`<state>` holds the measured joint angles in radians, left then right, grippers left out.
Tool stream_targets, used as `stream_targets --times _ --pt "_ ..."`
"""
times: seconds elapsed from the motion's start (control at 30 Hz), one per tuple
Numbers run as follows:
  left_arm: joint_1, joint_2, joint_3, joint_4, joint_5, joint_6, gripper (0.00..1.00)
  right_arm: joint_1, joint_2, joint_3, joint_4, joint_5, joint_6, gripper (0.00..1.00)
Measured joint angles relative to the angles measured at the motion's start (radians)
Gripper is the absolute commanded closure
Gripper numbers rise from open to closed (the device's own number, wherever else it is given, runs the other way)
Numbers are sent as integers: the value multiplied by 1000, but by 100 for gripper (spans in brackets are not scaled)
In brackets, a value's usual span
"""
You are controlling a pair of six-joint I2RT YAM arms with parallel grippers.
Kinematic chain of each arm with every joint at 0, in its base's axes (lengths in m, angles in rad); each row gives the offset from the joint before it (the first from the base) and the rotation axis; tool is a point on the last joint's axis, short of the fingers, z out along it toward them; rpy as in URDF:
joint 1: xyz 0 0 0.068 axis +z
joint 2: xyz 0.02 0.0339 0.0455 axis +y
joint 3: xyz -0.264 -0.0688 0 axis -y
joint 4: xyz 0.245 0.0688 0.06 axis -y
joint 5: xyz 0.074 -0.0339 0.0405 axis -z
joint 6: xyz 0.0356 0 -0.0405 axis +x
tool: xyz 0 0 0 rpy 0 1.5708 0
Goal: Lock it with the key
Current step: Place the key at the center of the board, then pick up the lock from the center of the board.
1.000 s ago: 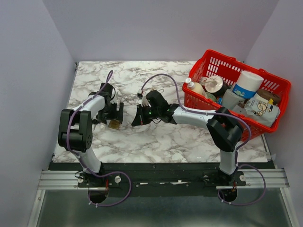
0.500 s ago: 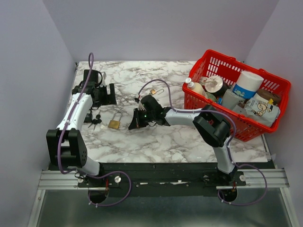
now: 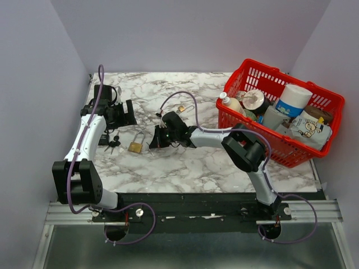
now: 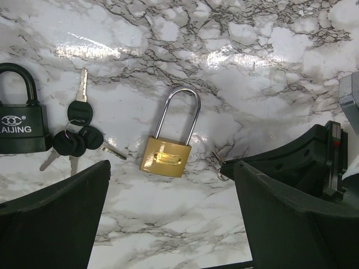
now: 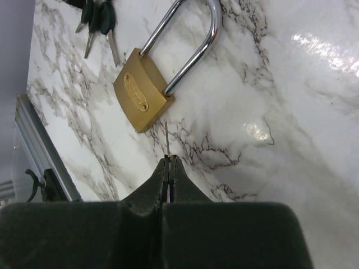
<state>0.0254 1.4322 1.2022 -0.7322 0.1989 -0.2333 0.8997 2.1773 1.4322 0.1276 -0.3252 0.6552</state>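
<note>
A brass padlock (image 3: 135, 147) with a steel shackle lies flat on the marble table (image 3: 196, 168). It also shows in the left wrist view (image 4: 166, 157) and the right wrist view (image 5: 140, 95). My right gripper (image 3: 155, 141) is shut on a thin silver key (image 5: 167, 137). The key's tip is just short of the lock's lower corner, and I see that gripper (image 5: 170, 161) low over the table. My left gripper (image 3: 124, 113) is open and empty, raised to the back left of the lock, which shows between its spread fingers (image 4: 56, 218). I cannot tell whether the shackle is latched.
A black padlock (image 4: 19, 126) and a bunch of black-headed keys (image 4: 76, 139) lie left of the brass lock. A small padlock (image 3: 181, 108) lies further back. A red basket (image 3: 280, 112) full of groceries stands at the right.
My left gripper has left the brass padlock and pulled up and away to the back left. My right gripper has moved left with the key, closer to the lock.
</note>
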Motion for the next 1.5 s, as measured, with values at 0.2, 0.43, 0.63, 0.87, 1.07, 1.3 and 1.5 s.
stream_targets --times 0.2,0.43,0.63,0.87,1.07,1.3,1.5 --pt "2 0 -3 1 1 0 1 -5 28 33 -2 19 -23 75" --pt "2 0 -8 0 6 0 1 -10 32 39 -7 26 -56 47" --pt "7 0 -8 1 15 0 1 -33 23 76 -62 44 -166 24" --pt "7 -2 -8 1 24 0 1 -114 14 225 -196 130 -398 6" --pt "8 -4 -8 1 29 0 1 -198 21 352 -333 192 -542 3" --pt "8 -4 -8 2 39 -1 1 -284 95 500 -453 211 -571 3" --pt "9 -4 -8 3 43 -1 1 -314 188 590 -512 219 -578 0"
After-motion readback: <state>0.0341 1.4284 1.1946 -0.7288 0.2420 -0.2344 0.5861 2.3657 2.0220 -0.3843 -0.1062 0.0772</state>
